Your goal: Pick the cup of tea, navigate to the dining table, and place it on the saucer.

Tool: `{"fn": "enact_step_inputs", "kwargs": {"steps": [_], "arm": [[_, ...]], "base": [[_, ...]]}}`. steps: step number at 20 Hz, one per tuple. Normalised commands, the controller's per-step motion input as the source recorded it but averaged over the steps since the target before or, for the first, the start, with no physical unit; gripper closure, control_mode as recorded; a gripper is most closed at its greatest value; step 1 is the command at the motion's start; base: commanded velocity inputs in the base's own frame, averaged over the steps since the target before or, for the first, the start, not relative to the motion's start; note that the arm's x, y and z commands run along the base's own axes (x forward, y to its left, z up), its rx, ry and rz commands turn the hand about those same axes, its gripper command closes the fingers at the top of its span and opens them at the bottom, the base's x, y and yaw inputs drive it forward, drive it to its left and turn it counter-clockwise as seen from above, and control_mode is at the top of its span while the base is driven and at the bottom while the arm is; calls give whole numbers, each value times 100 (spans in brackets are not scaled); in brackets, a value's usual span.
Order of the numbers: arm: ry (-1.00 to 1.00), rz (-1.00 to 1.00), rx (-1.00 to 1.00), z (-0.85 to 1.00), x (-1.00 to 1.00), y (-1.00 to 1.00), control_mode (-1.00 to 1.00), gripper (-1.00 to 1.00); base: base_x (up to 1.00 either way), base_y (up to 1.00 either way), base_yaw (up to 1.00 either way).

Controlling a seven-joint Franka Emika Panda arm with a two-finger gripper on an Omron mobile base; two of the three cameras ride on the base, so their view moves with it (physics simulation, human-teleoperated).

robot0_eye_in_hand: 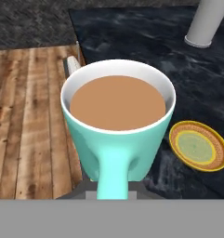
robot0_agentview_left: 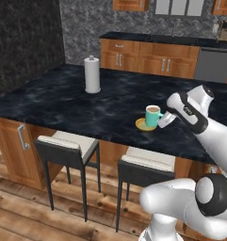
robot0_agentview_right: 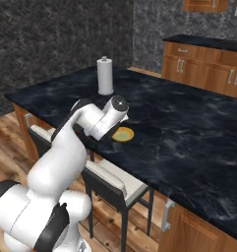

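Cup point(robot0_eye_in_hand: 118, 125) gripped by handle in closed pincer point(robot0_agentview_left: 166, 119), at tabletop point(robot0_agentview_left: 63, 101), beside saucer point(robot0_eye_in_hand: 199, 146); pickup, drive done, placing remains.

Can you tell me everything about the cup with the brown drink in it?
The cup is small and teal-green, with a white rim and inside, and looks like glazed pottery. Brown tea fills it nearly to the top. It stands upright, its handle pointing back toward the claw, which holds it at the handle. It hangs over the black table, close to the yellow saucer but not yet set down on it.
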Motion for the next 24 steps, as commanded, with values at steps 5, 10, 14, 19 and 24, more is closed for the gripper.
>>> {"fn": "enact_step_inputs", "kwargs": {"steps": [5, 10, 14, 19, 24], "arm": [[11, 3, 0, -6, 33, -36, -100, 100], [4, 0, 0, -22, 37, -34, -100, 100], [0, 0, 0, -58, 11, 0, -100, 100], [0, 0, 0, -48, 21, 4, -100, 100], [0, 0, 0, -6, 44, 0, -100, 100]], "base": [[0, 0, 0], [0, 0, 0], [0, 0, 0], [0, 0, 0], [0, 0, 0]]}}
